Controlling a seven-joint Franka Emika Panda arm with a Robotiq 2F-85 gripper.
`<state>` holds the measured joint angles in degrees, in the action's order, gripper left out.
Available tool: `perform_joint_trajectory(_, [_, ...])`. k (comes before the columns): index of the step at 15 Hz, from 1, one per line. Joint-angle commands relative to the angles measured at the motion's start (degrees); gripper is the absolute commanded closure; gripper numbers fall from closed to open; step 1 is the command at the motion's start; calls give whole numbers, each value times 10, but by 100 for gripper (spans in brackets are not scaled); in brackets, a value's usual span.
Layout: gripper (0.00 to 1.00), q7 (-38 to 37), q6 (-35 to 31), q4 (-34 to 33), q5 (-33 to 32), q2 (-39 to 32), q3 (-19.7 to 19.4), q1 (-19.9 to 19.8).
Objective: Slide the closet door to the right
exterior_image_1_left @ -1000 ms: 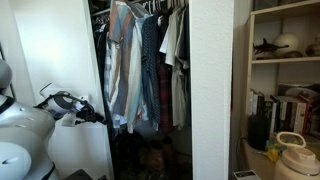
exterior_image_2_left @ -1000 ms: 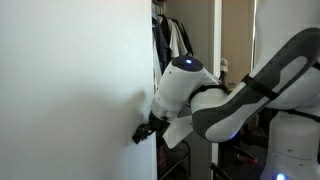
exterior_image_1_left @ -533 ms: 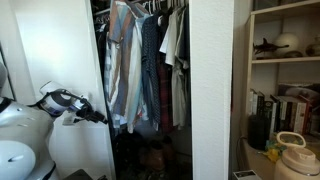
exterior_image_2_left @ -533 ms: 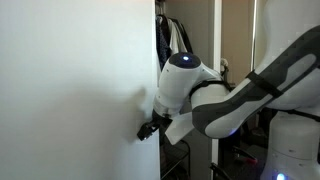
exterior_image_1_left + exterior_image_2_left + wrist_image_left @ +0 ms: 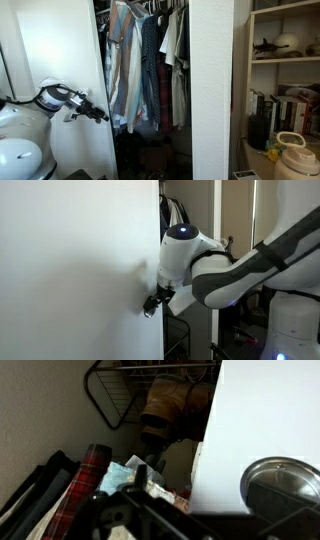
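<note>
The closet door (image 5: 60, 70) is a tall plain white panel; it fills the left of an exterior view (image 5: 70, 270). My gripper (image 5: 97, 110) is at the door's free edge at about waist height and shows against the panel (image 5: 150, 305). In the wrist view the door (image 5: 265, 410) shows with its round recessed metal pull (image 5: 283, 482) at the lower right. My gripper (image 5: 210, 495) stands with its jaws apart across the door's edge, one dark finger at the pull and the other on the closet side.
Shirts hang on a rail (image 5: 145, 60) inside the open closet, with clothes and a wire basket (image 5: 115, 395) on its floor. A narrower white panel (image 5: 212, 90) stands to the right. A bookshelf (image 5: 285, 90) stands beyond it.
The door's free edge has moved a little to the right, and my gripper and arm have moved with it.
</note>
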<state>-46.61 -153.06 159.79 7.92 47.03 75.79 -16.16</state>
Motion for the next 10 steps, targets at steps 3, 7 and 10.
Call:
perform_joint_trajectory(3, [0, -40, 68, -2, -34, 44, -56, 12])
perform_joint_trajectory(7, [0, -55, 110, -2, -60, 47, -85, 24])
perform_joint_trajectory(10, [0, -60, 142, -1, -80, 50, -110, 31])
